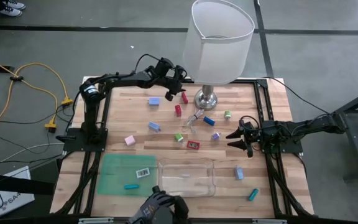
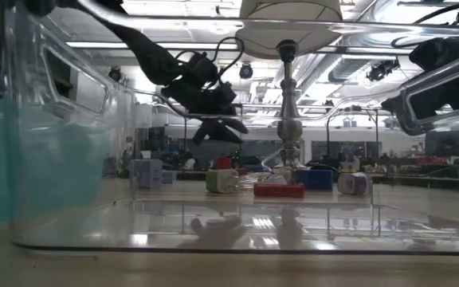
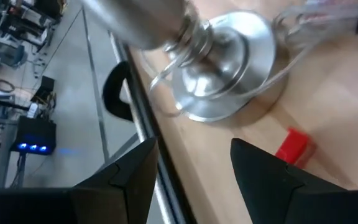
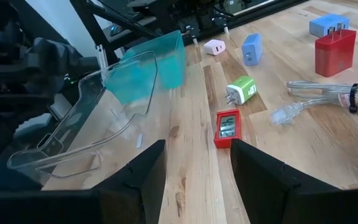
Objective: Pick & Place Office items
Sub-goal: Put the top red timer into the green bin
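My L gripper (image 1: 174,83) hovers just beside the lamp base (image 1: 207,98), fingers apart, empty, over a red block (image 3: 292,147). Risk: bumping the base, toppling the lamp. R gripper (image 1: 234,139) fingers apart too.

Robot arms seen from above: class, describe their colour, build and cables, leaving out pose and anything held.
Both arms are black and slender, built of jointed segments. The left arm has a silvery band at its elbow and black cable looping over its wrist. The left gripper and right gripper each end in two dark, pointed fingers. Black cable trails from the right arm.
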Motion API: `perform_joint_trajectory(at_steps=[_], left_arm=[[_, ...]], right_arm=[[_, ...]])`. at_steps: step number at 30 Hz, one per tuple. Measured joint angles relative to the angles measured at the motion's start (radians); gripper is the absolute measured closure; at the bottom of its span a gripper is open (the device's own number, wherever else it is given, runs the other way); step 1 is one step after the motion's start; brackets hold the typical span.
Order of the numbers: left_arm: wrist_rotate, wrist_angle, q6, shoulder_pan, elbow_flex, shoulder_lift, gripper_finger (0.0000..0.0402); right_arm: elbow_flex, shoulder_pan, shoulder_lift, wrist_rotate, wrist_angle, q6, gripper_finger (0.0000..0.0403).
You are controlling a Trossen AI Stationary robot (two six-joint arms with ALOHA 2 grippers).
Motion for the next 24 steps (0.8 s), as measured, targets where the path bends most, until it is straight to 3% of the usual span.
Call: perform_joint_trajectory(at_steps=[10,19,24], left_arm=[[-0.027,-0.046,0.038,-0.023,0.0,0.008,0.0206],[-0.042,-0.263,-0.023,-0.014,0.003,-0.002,0.0206],[-0.049,-0.379,-0.046,-0.013,0.083,-0.002,0.0206]], right_arm=[[0.0,0.0,0.0,0.0,-0.001,0.0,0.0237],[0.0,0.0,0.0,0.0,-0.001,0.0,0.0237],[0.0,0.0,0.0,0.0,-0.001,0.0,0.0237]])
